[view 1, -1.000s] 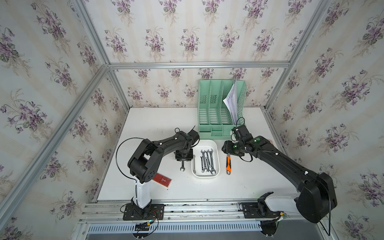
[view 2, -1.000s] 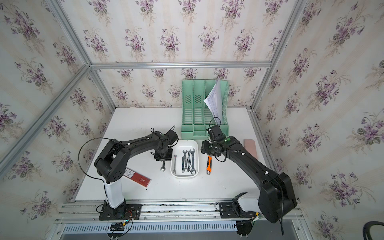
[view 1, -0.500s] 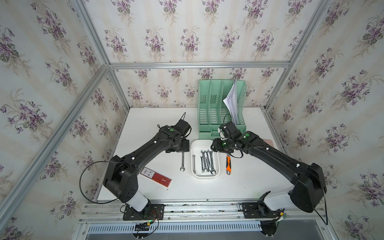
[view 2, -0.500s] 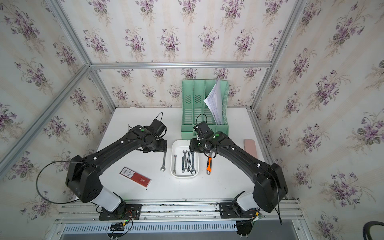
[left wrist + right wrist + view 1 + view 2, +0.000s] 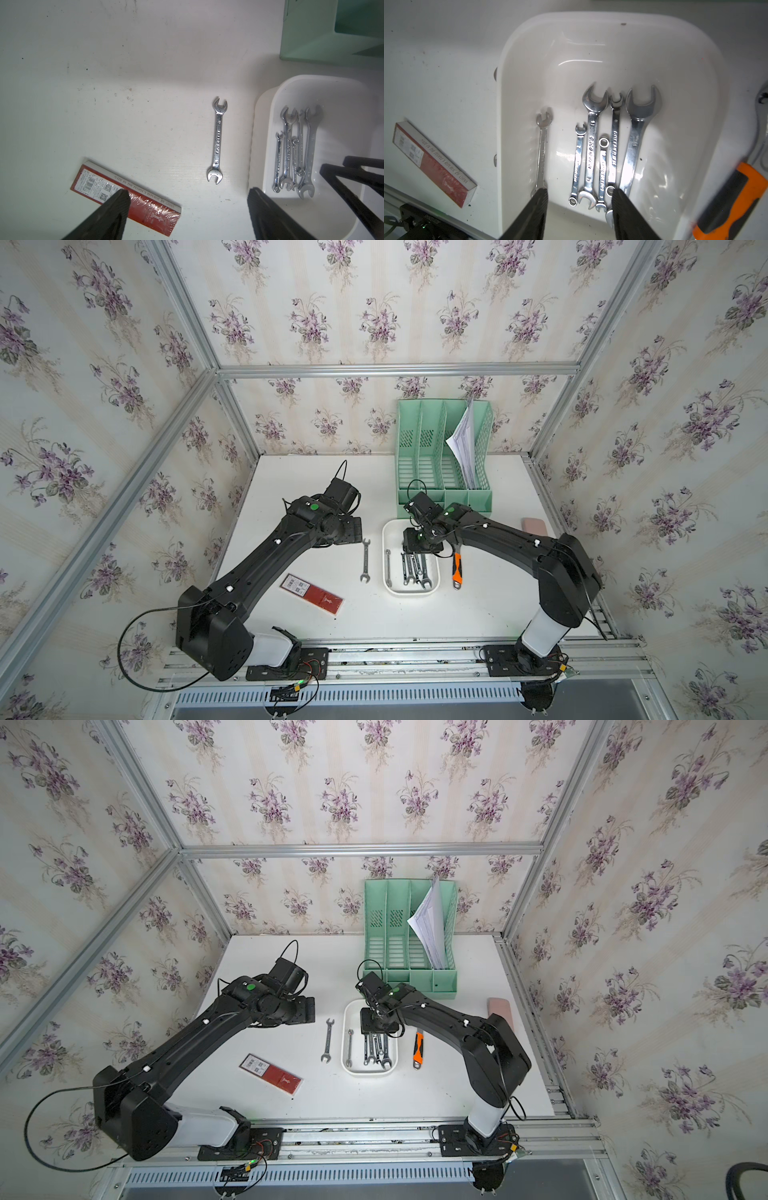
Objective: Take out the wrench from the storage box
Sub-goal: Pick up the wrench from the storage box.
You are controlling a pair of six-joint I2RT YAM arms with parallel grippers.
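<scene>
Wrenches (image 5: 591,149) lay six in number on the floor of the storage box (image 5: 392,534). All had their long axes along the box's length, running from the green file organizer (image 5: 422,472) end toward the robot's base. Five were bunched shaft to shaft. The sixth, a lone wrench (image 5: 542,153), lay apart from the bunch near the wall on the robot's left. One more wrench (image 5: 365,561) lay out on the bench (image 5: 478,614), just beside that wall and parallel to it. An orange-handled adjustable wrench (image 5: 456,568) lay on the bench at the box's other side.

The right jaws hung over the organizer end of the box, pointing down, apart to a middling width with nothing between them. Their gap ran across the shafts, not along them, so a closing stroke would pinch a shaft from its two sides. In the right wrist view one fingertip (image 5: 537,207) lined up with the lone wrench and the other with the far edge of the bunch. How high above the steel they hung could not be told.

The left jaws were wide apart and empty, over the bench to the left of the box, near the far end of the wrench lying there. The right arm (image 5: 498,539) was plainly the nearer, and the pick looked to be its work. Dropped straight down, it would likely gather several shafts at once.
</scene>
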